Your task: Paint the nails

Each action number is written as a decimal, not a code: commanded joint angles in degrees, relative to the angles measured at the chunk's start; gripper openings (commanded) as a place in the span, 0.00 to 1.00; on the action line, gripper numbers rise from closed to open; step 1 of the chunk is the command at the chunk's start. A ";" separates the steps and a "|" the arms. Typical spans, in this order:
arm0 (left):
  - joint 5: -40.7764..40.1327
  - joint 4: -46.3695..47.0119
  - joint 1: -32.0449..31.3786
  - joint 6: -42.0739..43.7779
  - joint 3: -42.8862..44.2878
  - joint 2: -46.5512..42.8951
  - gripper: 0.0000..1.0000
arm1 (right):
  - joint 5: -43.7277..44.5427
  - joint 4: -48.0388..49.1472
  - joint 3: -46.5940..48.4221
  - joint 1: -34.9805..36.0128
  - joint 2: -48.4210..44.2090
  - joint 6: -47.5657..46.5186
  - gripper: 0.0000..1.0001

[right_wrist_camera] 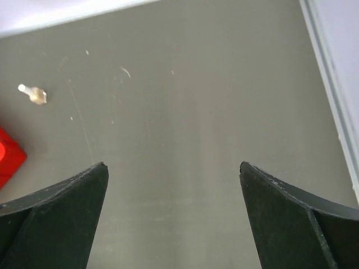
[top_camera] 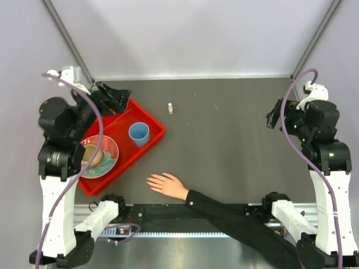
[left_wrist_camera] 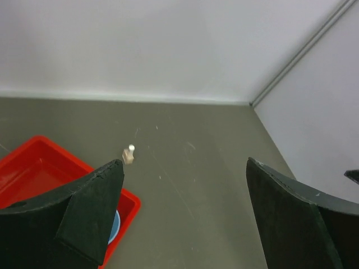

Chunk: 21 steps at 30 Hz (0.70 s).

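A flesh-toned hand (top_camera: 166,185) with a black sleeve (top_camera: 235,219) lies flat on the table near the front, fingers spread to the left. Its nails (top_camera: 150,180) are too small to make out. A small polish bottle (top_camera: 170,108) with a pale cap stands at the back middle; it also shows in the left wrist view (left_wrist_camera: 129,154) and the right wrist view (right_wrist_camera: 35,94). My left gripper (top_camera: 116,98) is open and empty over the red tray's back corner. My right gripper (top_camera: 274,115) is open and empty at the right, high above the table.
A red tray (top_camera: 154,124) at the left holds a blue cup (top_camera: 139,134) and a patterned plate (top_camera: 110,157) with a bowl on it. White walls close the back and sides.
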 commanded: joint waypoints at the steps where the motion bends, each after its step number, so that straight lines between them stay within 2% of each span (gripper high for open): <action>1: 6.71 2.45 0.35 -1.63 -2.82 4.29 0.93 | 1.98 3.64 -2.35 -0.46 0.66 2.45 0.99; 4: 9.17 3.24 0.35 -1.90 -4.23 7.54 0.89 | 0.23 5.75 -4.55 -0.55 -0.04 3.33 0.99; 7: 8.31 3.33 0.09 -2.42 -4.94 10.53 0.84 | -2.06 7.60 -8.14 -0.46 -1.27 3.50 0.99; 8: 7.52 3.33 -0.87 -2.42 -5.20 11.33 0.83 | -5.20 9.08 -8.94 -0.46 -1.36 3.50 0.99; 10: 4.28 3.25 -2.80 -1.64 -5.46 13.43 0.82 | -6.89 10.06 -11.04 -0.55 -0.66 4.38 0.99; 15: -10.31 1.40 -14.22 0.91 -3.36 19.24 0.79 | -7.61 9.54 -12.20 -0.46 3.12 9.12 0.99; 17: -12.34 2.27 -17.03 0.83 -3.61 21.09 0.77 | -6.02 9.97 -12.81 -0.38 4.44 12.45 0.99; 21: -13.23 6.22 -18.46 0.22 -6.43 21.79 0.79 | -10.50 12.87 -14.83 -0.46 6.28 11.24 0.99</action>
